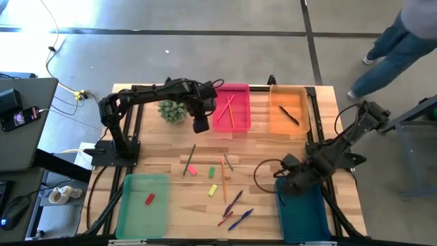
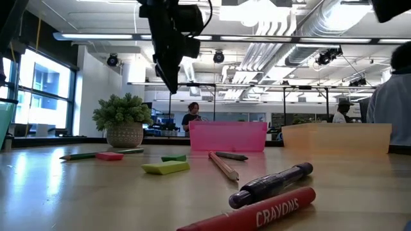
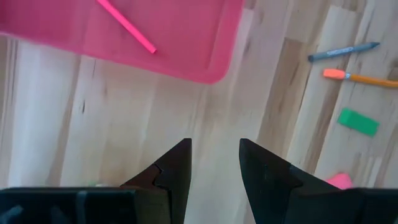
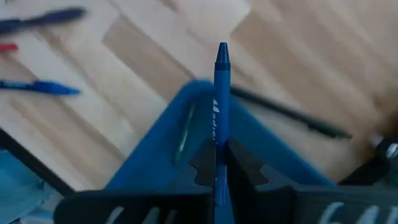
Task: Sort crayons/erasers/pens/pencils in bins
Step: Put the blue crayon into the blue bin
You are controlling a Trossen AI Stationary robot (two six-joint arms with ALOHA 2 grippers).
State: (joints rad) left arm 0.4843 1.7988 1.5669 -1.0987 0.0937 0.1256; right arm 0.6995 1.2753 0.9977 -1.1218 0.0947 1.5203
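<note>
While the right tool clenches a slim blue crayon, its long axis pointing forward, the dark teal plastic bin lies directly beneath; the left tool hangs released.

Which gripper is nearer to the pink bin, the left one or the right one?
Left. The left gripper hangs just beside the pink bin, at its near left corner. The right gripper, shut on a blue crayon, is far off, over the teal bin.

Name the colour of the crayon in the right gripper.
Blue; the crayon shows best in the right wrist view, clamped in the right gripper.
</note>
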